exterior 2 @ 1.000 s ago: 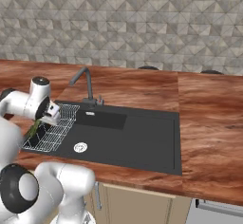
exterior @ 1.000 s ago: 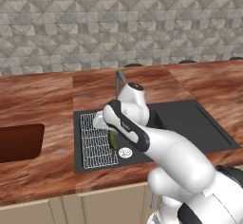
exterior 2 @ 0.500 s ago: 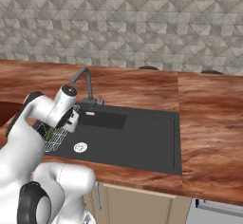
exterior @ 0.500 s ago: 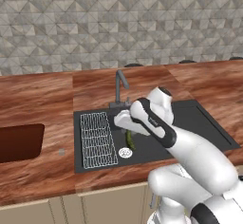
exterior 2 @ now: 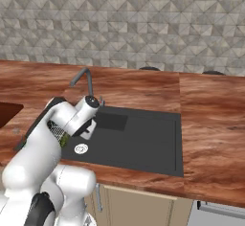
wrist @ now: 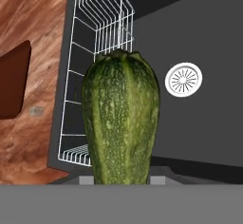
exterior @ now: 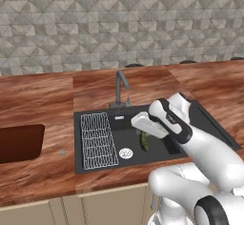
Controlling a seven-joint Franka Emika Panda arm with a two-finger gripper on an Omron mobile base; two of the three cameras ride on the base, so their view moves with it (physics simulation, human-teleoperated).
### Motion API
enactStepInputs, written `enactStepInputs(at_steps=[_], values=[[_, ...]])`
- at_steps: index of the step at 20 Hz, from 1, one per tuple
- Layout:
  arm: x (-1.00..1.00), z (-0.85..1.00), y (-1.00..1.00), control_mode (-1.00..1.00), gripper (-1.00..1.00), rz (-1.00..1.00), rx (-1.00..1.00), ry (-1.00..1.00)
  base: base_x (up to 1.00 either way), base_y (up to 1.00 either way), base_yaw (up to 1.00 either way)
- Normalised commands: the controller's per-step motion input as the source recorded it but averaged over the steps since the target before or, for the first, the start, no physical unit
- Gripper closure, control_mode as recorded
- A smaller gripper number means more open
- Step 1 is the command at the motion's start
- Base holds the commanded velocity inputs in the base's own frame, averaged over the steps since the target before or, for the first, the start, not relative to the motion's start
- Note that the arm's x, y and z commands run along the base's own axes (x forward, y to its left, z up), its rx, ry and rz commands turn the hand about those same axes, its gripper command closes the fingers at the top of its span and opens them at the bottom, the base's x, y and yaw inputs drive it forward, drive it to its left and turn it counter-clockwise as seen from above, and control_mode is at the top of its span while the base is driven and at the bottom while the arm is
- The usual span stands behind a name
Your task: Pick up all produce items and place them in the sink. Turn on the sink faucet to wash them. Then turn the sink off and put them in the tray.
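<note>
Clamped in the hand (exterior: 144, 134), the dark-green vegetable (wrist: 121, 118) hangs lengthwise from the fingers, its blunt end pointing down at the basin floor. From the left base camera it shows as a short green stub (exterior: 144, 141) just below the white wrist, over the open black bottom of the sink (exterior: 190, 138) and just right of the round silver drain (exterior: 126, 153).

A second ago the hand was above the white wire rack (exterior: 98, 139) at the sink's left end; half a second ago it had already crossed toward the drain. Now it sits further right again, and the rack stands bare beside it. The hand camera agrees: rack to the upper left, drain (wrist: 183, 79) to the right, dark basin beneath.

So the carry has moved from the rack side to the middle of the sink, close under the faucet (exterior: 120, 88) that stands at the back rim. I judge the placing step nearly finished: what remains is to lower and let go. Washing has not begun; no water shows. The reddish-brown tray (exterior: 19, 143) waits sunk in the counter (exterior: 43, 95) well to the left, for the last step.
</note>
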Motion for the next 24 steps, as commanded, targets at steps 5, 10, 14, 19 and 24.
enactStepInputs(at_steps=[5, 10, 14, 19, 24], values=[[0.22, -0.12, -0.54, -1.0, 1.0, 0.0, 0.03, 0.04, 0.0, 0.0, 0.0], [0.28, -0.16, -0.35, -1.0, 1.0, 0.0, 0.0, 0.1, 0.0, 0.0, 0.0], [0.37, -0.21, -0.07, -1.0, 1.0, -0.03, -0.04, 0.13, 0.0, 0.0, 0.0], [0.4, -0.2, 0.0, -1.0, 1.0, -0.03, -0.08, 0.12, 0.0, 0.0, 0.0], [0.34, -0.28, 0.0, -1.0, 1.0, 0.0, -0.09, 0.02, 0.0, 0.0, 0.0]])
